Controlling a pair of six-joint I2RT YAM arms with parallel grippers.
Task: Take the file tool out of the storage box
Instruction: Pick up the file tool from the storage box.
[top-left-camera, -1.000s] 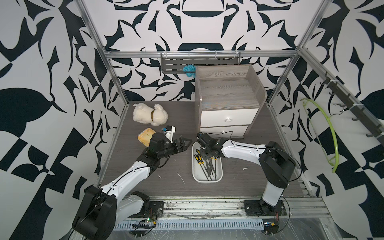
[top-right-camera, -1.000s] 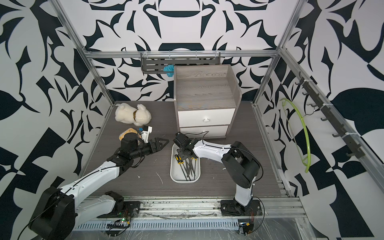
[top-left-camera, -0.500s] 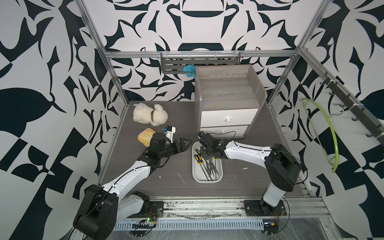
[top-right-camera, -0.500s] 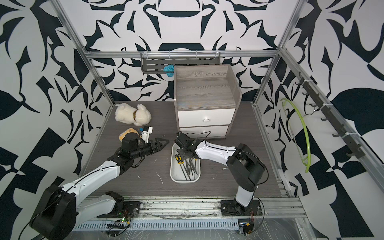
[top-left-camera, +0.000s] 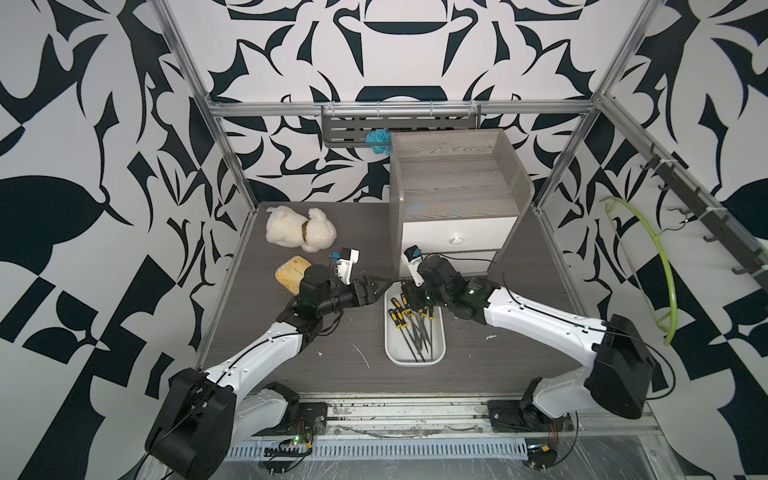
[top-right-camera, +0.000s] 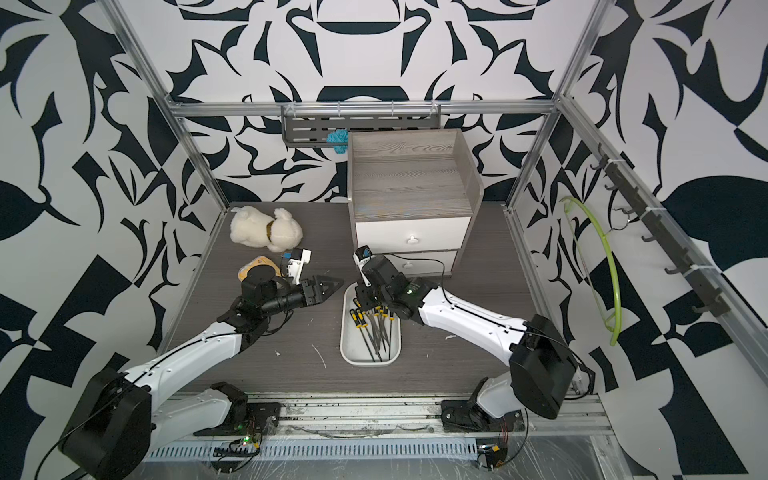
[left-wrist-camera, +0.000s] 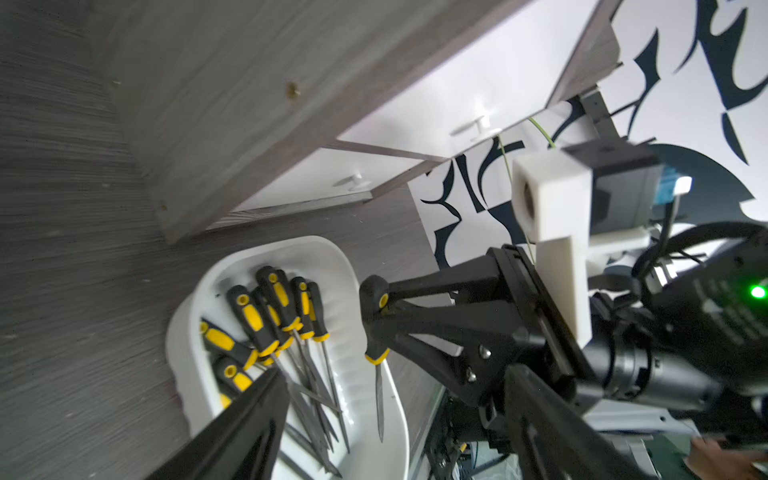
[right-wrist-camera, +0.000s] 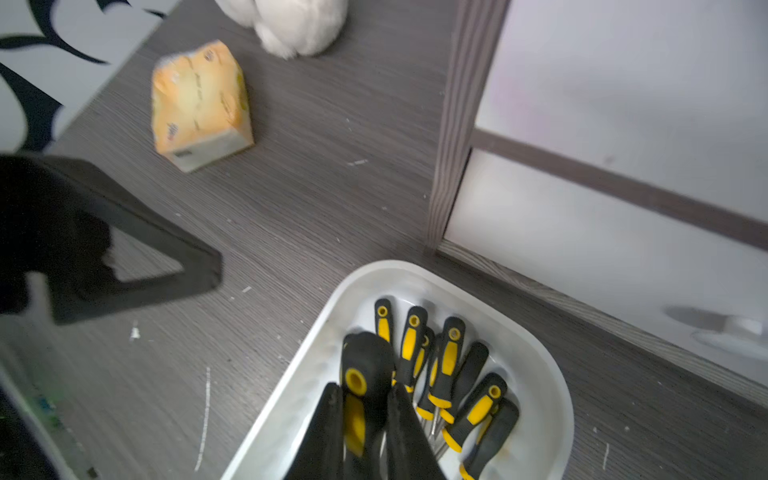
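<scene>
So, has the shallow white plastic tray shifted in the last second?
No: the shallow white plastic tray lies just where it did, its far end still by the grey wood-grain cabinet's front corner.

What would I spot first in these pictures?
The wild black-and-white walls all around, probably. Then the white storage box in the middle of the table, full of yellow-and-black files, with the right end effector shut on one file above it. A fluffy white toy dog lies at the back left.
</scene>
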